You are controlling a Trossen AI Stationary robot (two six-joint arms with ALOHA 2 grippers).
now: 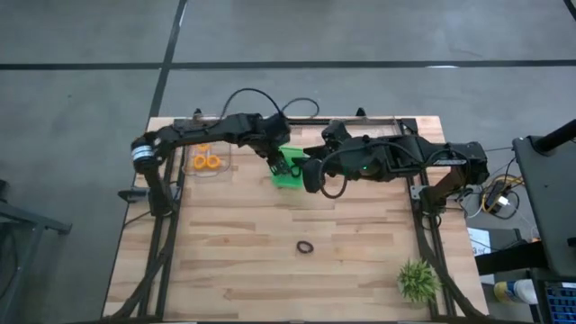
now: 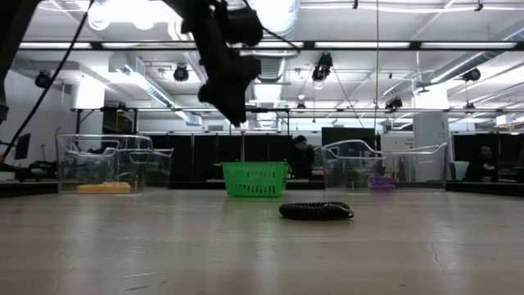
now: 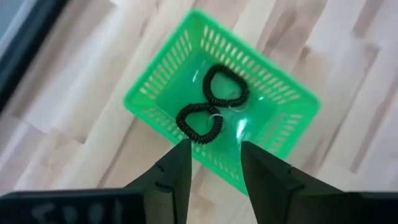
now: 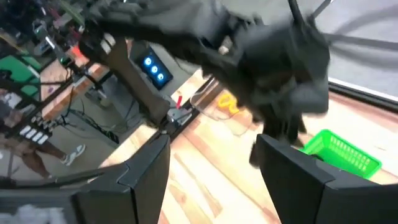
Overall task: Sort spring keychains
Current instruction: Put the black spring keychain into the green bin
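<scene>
A black spring keychain [image 2: 316, 211] lies nearest on the desk [image 1: 234, 261], alone toward six o'clock from the green basket [image 1: 289, 175] and well apart from both arms. Up at the basket the two arms crowd together, so the right gripper [image 1: 311, 175] is mostly a dark mass just at the basket's three o'clock side; its fingers stand apart with nothing between them, as its own wrist view shows. The left gripper [image 3: 211, 163] hangs over the basket, fingers parted a moderate way and empty. Directly below it two more black keychains [image 3: 211, 102] rest on the basket floor, one just beside the other. Orange-yellow keychains [image 1: 206, 161] sit in a clear bin [image 1: 209, 165] at nine o'clock. A purple one [image 2: 381, 182] shows faintly in the clear bin [image 2: 385, 166] at three o'clock, which the right arm hides from above. A spiky green plant [image 1: 418, 279] stands near the five o'clock corner.
</scene>
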